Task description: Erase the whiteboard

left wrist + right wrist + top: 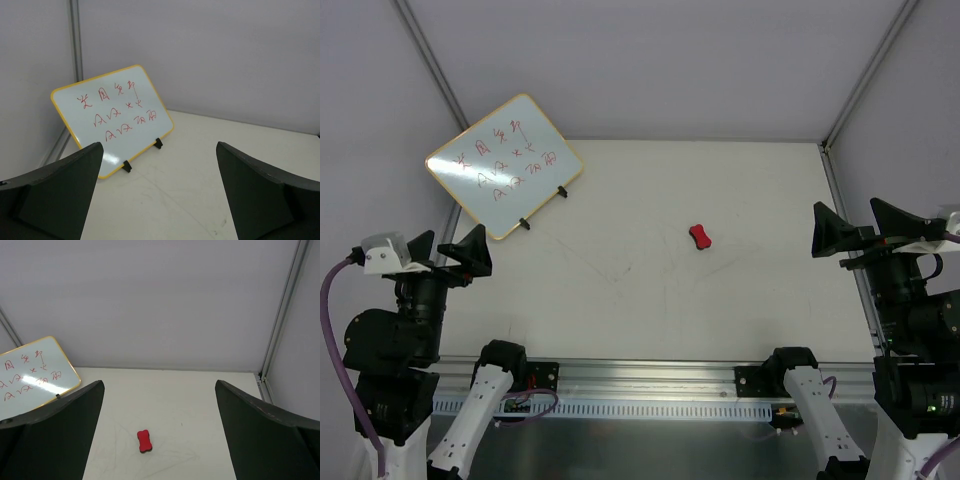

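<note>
The whiteboard (505,165), white with a tan-yellow frame and red handwriting, stands on two black feet, leaning at the table's far left corner. It also shows in the left wrist view (112,117) and at the left edge of the right wrist view (30,375). The small red bow-shaped eraser (700,237) lies flat near the table's middle, and shows in the right wrist view (144,441). My left gripper (448,252) is open and empty, near the board's front edge. My right gripper (865,228) is open and empty at the table's right edge.
Grey enclosure walls and metal corner posts (430,70) close the table at the back and sides. A metal rail (650,385) with the arm bases runs along the near edge. Faint scuff marks cross the white tabletop (650,300).
</note>
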`<state>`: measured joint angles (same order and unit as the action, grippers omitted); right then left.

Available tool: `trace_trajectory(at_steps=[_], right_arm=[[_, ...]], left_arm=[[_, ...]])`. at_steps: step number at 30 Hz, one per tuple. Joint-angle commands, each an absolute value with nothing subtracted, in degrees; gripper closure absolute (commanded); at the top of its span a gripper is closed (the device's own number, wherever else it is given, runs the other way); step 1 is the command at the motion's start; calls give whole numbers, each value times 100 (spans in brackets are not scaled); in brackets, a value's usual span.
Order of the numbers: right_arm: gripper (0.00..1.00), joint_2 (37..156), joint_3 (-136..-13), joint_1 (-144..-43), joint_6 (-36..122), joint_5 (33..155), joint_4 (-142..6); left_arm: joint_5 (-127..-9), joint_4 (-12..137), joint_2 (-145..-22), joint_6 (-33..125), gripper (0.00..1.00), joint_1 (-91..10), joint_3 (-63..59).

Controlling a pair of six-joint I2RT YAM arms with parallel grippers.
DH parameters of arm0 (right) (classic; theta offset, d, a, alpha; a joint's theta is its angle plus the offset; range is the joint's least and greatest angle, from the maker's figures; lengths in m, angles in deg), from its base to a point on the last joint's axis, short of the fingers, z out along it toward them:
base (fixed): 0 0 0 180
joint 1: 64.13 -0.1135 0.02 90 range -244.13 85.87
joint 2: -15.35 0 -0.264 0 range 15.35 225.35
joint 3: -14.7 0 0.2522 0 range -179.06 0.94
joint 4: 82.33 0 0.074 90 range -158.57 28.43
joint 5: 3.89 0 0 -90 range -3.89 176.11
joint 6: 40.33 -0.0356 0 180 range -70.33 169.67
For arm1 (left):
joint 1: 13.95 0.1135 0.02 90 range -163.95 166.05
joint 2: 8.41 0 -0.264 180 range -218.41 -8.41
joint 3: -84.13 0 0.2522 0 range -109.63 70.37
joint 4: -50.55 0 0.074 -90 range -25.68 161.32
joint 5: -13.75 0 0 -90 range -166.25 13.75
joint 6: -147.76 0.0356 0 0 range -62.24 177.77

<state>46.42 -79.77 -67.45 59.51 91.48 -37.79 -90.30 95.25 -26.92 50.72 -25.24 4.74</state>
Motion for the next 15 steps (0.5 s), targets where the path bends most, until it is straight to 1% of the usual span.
trace_trajectory(at_steps=[1,6,10,15], right_arm=[[1,4673,-7887,-6791,5916,9218,-3904],[1,4716,-7711,-6791,5749,9174,-3878],[1,4752,-7272,-6791,5530,9507,-3869],[1,4769,-6439,-6791,5213,9570,-3843]], left_arm=[[-9041,9464,-2845,4959,1,-2564,506],[-8997,9490,-2994,4784,1,-2564,594],[-8996,9499,-3258,4477,1,-2564,805],[-8952,9508,-4101,3747,1,-2564,1025]])
